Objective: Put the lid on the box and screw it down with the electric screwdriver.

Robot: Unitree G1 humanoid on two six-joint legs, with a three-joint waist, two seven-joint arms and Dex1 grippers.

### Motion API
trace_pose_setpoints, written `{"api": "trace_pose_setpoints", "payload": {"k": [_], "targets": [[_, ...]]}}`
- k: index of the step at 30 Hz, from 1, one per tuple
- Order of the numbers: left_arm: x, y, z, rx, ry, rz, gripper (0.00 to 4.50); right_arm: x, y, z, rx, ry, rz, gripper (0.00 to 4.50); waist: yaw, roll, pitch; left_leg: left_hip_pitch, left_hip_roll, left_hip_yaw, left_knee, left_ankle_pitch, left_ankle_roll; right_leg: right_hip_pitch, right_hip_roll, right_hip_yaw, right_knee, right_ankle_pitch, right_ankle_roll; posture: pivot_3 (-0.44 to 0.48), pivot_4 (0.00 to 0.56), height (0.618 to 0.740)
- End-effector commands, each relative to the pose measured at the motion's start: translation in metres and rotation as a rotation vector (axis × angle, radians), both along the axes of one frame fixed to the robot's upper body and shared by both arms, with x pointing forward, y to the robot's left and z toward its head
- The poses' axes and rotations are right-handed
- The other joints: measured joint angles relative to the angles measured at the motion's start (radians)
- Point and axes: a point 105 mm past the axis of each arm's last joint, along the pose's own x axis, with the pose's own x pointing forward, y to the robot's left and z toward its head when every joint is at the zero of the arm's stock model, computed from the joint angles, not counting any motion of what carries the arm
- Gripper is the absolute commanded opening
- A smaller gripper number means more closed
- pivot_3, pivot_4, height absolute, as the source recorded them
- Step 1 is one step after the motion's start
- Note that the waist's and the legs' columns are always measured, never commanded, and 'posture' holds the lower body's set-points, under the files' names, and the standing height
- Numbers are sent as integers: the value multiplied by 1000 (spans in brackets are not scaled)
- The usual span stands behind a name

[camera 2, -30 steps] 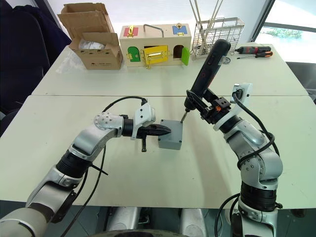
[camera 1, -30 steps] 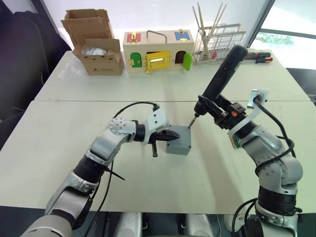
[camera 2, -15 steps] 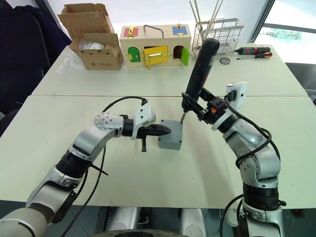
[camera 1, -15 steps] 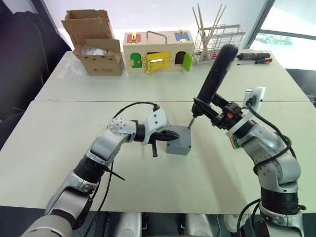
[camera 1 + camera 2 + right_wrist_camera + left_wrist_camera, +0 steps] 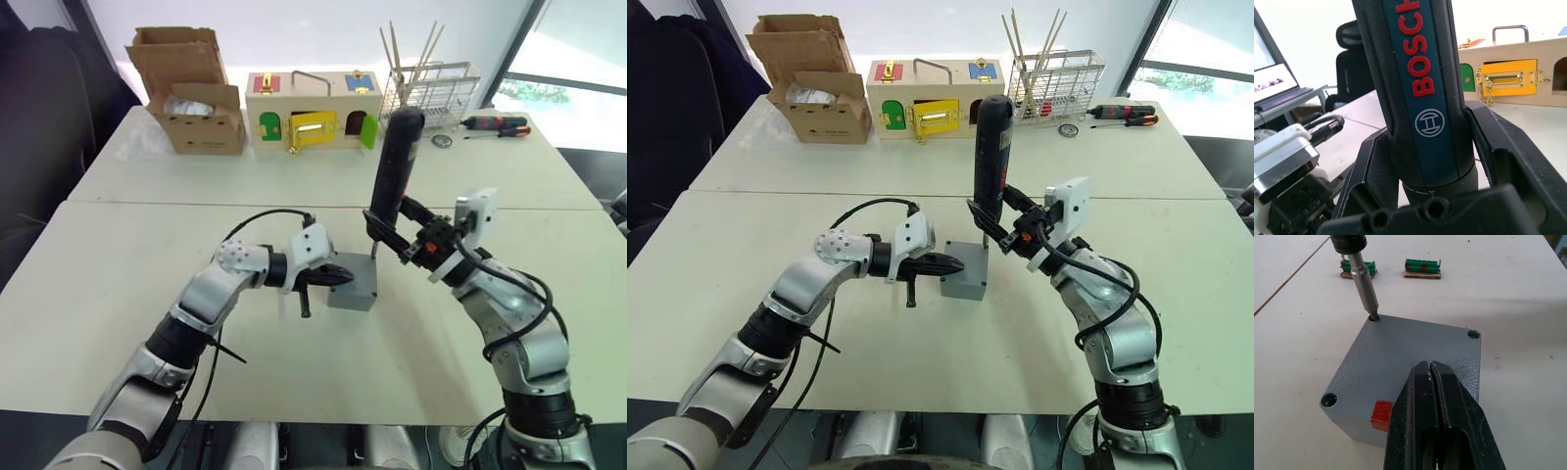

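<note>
1. White tabletops [image 5: 118, 284] fill the scene, two of them butted together along a seam, with both robot arms working over the nearer one.
2. At the far table's back edge, an open cardboard box [image 5: 191, 103] stands beside a wooden latch box [image 5: 312, 110] with coloured doors, a wire rack [image 5: 431, 90] holding thin sticks, and red-and-black hand screwdrivers [image 5: 498, 124] near the corner.
3. Standing almost upright over the work, the electric screwdriver [image 5: 991, 162] is clamped between the fingers of the right gripper [image 5: 416, 240], which close around its lower body in the right wrist view.
4. Sitting on the near table between the two arms, the box [image 5: 1400, 426] is grey with a small red mark on the side facing the left wrist camera.
5. Its lid [image 5: 1415, 352] lies flat on top, corner holes visible at three corners.
6. Fingers pressed together with nothing between them, the left gripper [image 5: 1435, 377] rests its tips on the middle of the lid.
7. In the left wrist view the screwdriver's metal bit [image 5: 1365, 289] points down into one far corner hole of the lid.
8. Beyond the box, two small green blocks [image 5: 1422, 268] lie on the table, well apart from it.
</note>
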Motion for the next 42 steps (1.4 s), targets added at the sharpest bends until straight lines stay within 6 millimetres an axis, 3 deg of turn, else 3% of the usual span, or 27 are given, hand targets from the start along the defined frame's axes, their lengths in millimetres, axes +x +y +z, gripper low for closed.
{"api": "trace_pose_setpoints", "payload": {"k": [1, 30, 34, 40, 42], "targets": [[-3, 5, -21, 64, 54, 14, 0, 0, 7, -27, 10, 128, 30, 1912, 0, 0, 0, 0, 0, 0, 0, 0, 0, 0, 0, 0, 0, 0, 0, 0, 150, 728], [-4, 3, -23, 62, 62, 9, 0, 0, -1, -26, 7, 116, -12, 1912, 0, 0, -5, 0, 0, 0, -1, -1, 0, 0, 0, 0, -1, -1, -2, 0, 150, 728], [-4, 0, -24, 55, 65, 8, 0, 4, -12, 6, 52, 50, -48, 1912, 1, 0, -5, 0, 0, 0, -1, -1, 0, 0, -1, 0, -2, -1, -2, 0, 150, 728], [-5, 0, -16, -2, 78, 17, 0, -5, -41, 106, 178, -77, -49, 1912, 3, 6, 1, -3, -1, 0, -1, -1, 0, -2, -3, 0, -2, -1, -2, 0, 150, 728], [-6, -2, -12, -37, 86, 19, 0, -9, -48, 125, 217, -76, -36, 1912, 4, 7, 1, -4, -2, 1, -1, -1, 1, -4, -4, 0, -2, -1, -2, 0, 150, 728]]}}
